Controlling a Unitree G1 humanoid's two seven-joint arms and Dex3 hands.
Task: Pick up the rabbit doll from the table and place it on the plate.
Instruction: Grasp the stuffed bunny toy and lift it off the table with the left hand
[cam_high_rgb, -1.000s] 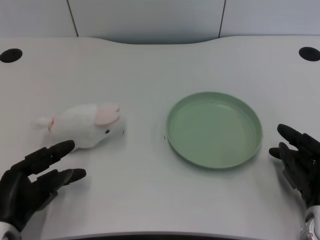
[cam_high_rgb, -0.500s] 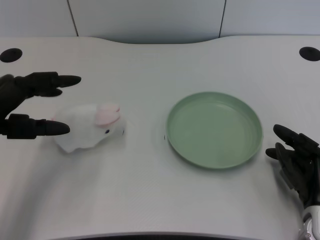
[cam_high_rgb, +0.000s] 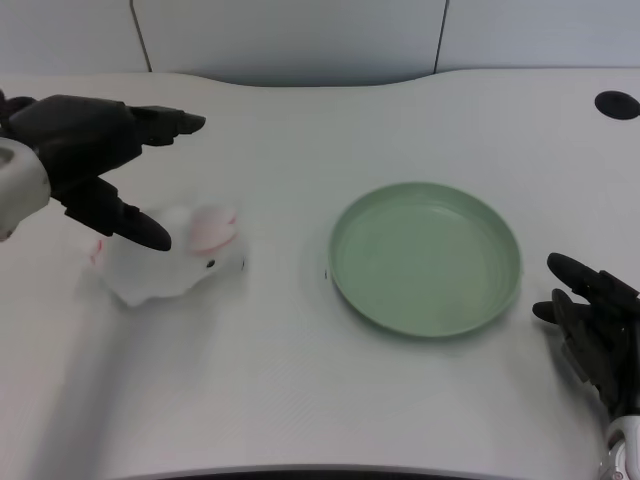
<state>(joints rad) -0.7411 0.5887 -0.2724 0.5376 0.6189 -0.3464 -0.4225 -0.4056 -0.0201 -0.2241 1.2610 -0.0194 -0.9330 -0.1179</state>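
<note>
The rabbit doll (cam_high_rgb: 175, 262), white and fluffy with pink ears, lies on the white table left of centre, its head toward the plate. My left hand (cam_high_rgb: 95, 150) hovers over the doll's rear half with its fingers spread apart, holding nothing; one finger crosses in front of the doll's back. The green plate (cam_high_rgb: 427, 256) sits right of centre, with nothing on it.
My right hand (cam_high_rgb: 595, 325) rests at the lower right corner, just right of the plate. A dark round hole (cam_high_rgb: 616, 104) marks the table's far right; the table's back edge meets a grey wall.
My left hand has risen from the near left edge and swung forward and right, now spread above the doll. The doll and plate have stayed put.
</note>
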